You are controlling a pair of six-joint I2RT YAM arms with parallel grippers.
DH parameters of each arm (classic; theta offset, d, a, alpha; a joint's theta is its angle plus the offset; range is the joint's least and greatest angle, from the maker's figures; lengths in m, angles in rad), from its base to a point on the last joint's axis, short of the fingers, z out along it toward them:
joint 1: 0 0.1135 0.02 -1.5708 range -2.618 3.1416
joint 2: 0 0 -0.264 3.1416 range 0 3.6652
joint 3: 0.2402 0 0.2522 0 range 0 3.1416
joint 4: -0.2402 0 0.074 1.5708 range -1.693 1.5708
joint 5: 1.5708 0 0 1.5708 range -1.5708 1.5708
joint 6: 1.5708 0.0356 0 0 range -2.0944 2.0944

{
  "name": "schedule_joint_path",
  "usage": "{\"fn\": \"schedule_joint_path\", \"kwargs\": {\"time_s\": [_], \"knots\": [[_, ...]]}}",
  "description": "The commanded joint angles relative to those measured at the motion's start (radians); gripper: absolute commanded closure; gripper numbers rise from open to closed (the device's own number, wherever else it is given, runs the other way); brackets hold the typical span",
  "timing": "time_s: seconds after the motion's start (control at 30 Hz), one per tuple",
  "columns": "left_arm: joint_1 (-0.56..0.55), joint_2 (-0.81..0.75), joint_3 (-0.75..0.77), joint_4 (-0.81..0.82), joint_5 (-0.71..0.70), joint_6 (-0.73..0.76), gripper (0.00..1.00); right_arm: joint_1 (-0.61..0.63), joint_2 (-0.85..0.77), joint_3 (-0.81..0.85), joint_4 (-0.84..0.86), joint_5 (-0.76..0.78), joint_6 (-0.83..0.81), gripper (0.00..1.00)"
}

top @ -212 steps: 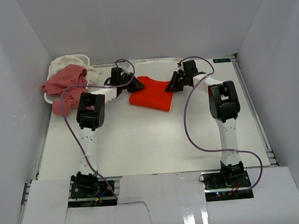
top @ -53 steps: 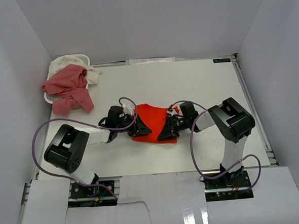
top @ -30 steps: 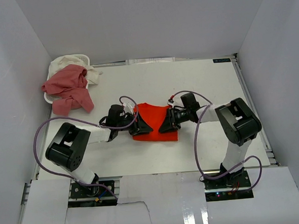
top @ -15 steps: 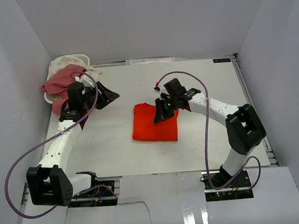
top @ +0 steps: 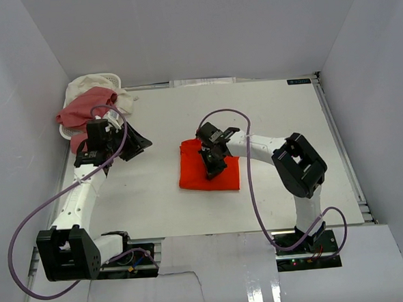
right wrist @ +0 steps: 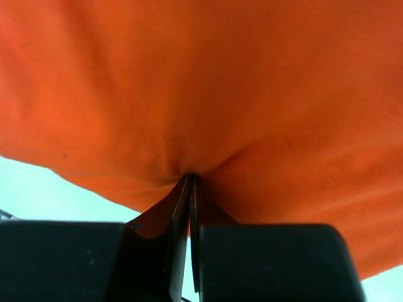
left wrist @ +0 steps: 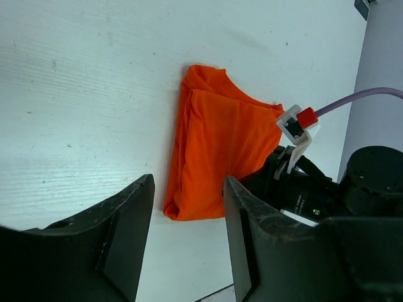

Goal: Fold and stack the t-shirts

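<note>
Right tool [top: 212,169] pinching the bright orange-red t-shirt [top: 191,173], a soft fabric rectangle folded mid-bench.

The orange-red t-shirt lies flat on the white bench [top: 275,119]. In the right wrist view its cloth puckers where the right tool's two fingers [right wrist: 178,207] meet, drawn together on a small pinch of it. To the left of the shirt and apart from it, the left tool [top: 143,142] hangs over bare bench with its fingers [left wrist: 126,239] spread wide and nothing between them. Further left and beyond, a crumpled dusty pink t-shirt [top: 83,112] spills over the rim of a small white plastic basket [top: 65,134]. A bunched cream-white t-shirt [top: 91,82] sits behind the pink one, on the side farthest from the orange-red shirt.
</note>
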Motion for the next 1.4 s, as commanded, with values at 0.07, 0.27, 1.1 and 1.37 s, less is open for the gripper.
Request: {"fn": "schedule_joint_path", "kwargs": {"time_s": [0.07,0.27,1.1,1.37], "knots": [[0.010,-0.033,-0.014,-0.011,-0.005,0.034,0.42,0.008,0.025,0.054,-0.034,0.099,0.017,0.92],[0.017,-0.024,-0.049,0.004,0.003,0.040,0.42,-0.017,0.082,0.052,-0.045,0.163,-0.007,0.92],[0.023,0.006,-0.080,0.063,0.071,0.040,0.42,-0.130,0.042,0.193,-0.103,0.082,-0.139,0.66],[0.023,0.000,-0.086,0.067,0.086,0.032,0.41,-0.113,0.017,0.321,-0.253,0.209,-0.142,0.62]]}}
